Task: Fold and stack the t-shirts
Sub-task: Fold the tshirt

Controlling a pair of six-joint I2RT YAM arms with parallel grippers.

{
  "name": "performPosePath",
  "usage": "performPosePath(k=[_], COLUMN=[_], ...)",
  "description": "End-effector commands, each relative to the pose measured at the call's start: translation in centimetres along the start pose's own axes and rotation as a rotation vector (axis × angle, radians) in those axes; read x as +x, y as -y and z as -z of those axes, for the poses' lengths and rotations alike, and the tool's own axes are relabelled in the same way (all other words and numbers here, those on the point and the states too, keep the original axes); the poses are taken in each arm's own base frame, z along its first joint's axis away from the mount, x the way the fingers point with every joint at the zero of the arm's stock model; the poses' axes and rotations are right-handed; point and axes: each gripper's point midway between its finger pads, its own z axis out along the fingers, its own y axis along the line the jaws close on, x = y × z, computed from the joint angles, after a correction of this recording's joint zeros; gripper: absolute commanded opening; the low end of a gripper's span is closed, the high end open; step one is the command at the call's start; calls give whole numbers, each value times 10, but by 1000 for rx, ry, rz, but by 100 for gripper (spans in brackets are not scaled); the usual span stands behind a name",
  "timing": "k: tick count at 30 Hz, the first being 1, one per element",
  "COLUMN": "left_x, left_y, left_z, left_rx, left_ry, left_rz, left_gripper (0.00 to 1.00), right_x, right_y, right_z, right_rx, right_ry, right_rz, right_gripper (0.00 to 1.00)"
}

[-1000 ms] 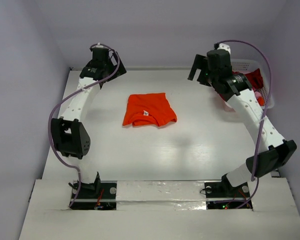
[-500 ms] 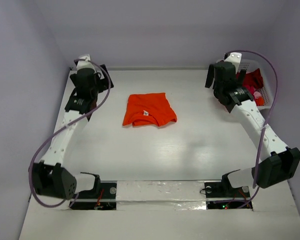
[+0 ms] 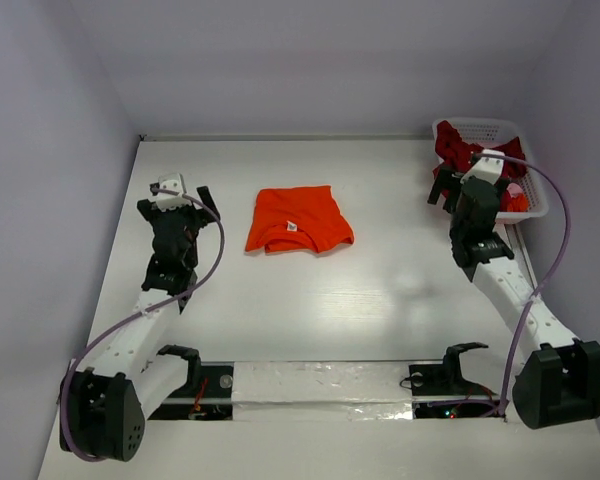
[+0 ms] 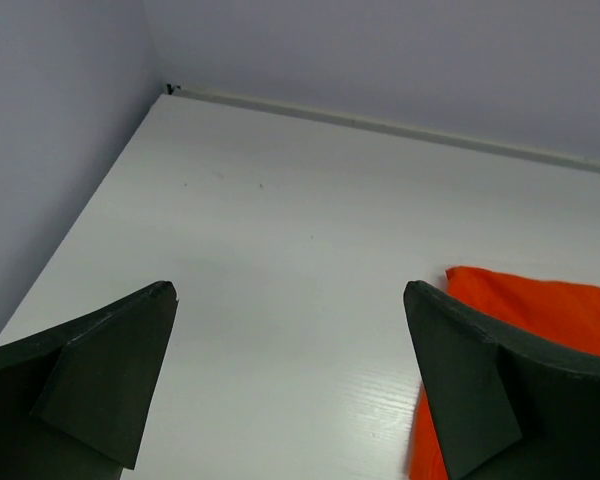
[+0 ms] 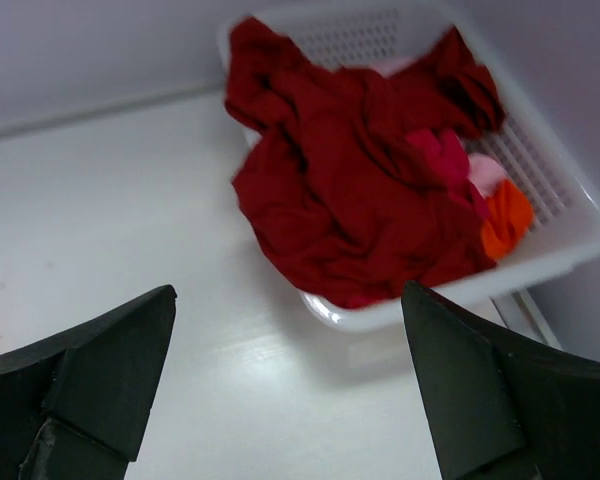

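Left gripper and right gripper both stand with jaws spread wide and hold nothing, each poised over the white table at opposite sides. 1 orange t-shirt lies folded flat near the table's middle, its small white neck label showing, ahead and to the right of the left gripper and clear of its fingers. Farther back, at the far right corner, the dark red t-shirts lie crumpled in the white basket, draped over its near rim, with pink and orange cloth beside them.
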Motion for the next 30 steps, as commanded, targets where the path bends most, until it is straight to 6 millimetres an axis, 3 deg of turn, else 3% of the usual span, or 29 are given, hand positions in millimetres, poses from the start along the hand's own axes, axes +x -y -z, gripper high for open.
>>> performPosePath(k=[1,2,4,8,12,16,17,19,20,21,23,25,30], left_x=[-41,-34,-23,4,1,27,45,46,51,45,55,52,58], left_y=[-17,-13,-15,-13,-14,-6,-8,-7,1,-2,-12,-11,-7], left_z=[0,-1,-2,-4,5,-12,-18,-15,-14,-6,-4,-6,-12], left_rx=[-57,-34,-25,3,21,42,29,48,102,96,69,81,104], left_ry=[224,220,234,235,328,245,205,243,241,300,298,327,288], left_rz=[79,86,86,31,33,-17,-32,-46,-72,-74,-56,-63,-70], left_gripper=[99,99,99,99,99,99,99,99,99,99,99,99,99], right_x=[-49,-35,-42,-16,-15,-13,-9,2,-2,-3,-3,-9,1], right_y=[-9,-13,-12,-5,-1,-5,-5,-7,-7,-7,-4,7,16], right_z=[0,1,3,-1,-1,-23,-28,-37,-37,-36,-28,-16,11], right_rx=[-114,-142,-138,-118,-98,-65,-51,-51,-55,-53,-62,-33,-67], right_ry=[258,258,341,363,415,404,383,337,354,352,386,457,604], right_rz=[-105,-106,-170,-199,-219,-174,-177,-161,-168,-165,-179,-230,-251], right_gripper=[100,100,100,100,100,100,100,100,100,100,100,100,100])
